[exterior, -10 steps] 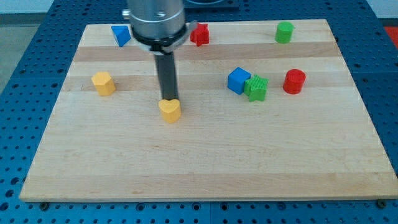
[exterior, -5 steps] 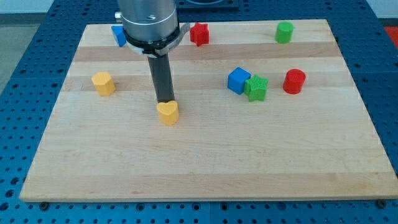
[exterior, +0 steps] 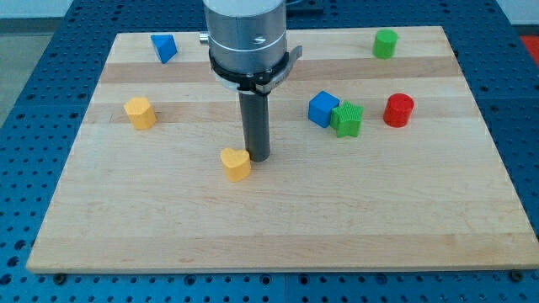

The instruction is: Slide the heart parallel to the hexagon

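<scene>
A yellow heart block [exterior: 236, 163] lies on the wooden board [exterior: 278, 227], left of centre. A yellow hexagon block [exterior: 140, 112] sits further toward the view's left and a little higher up. My tip [exterior: 257, 157] is on the board right beside the heart's right side, touching or nearly touching it. The rod rises from it to the grey arm body above.
A blue block [exterior: 163, 47] sits at the top left. A green cylinder [exterior: 385, 42] is at the top right. A blue cube [exterior: 322, 108], a green star [exterior: 346, 119] and a red cylinder [exterior: 398, 110] stand in a row at the right. The arm hides the red star.
My tip moved from above the heart to its right side. The heart slid a little down and right and turned. The arm now covers the red star.
</scene>
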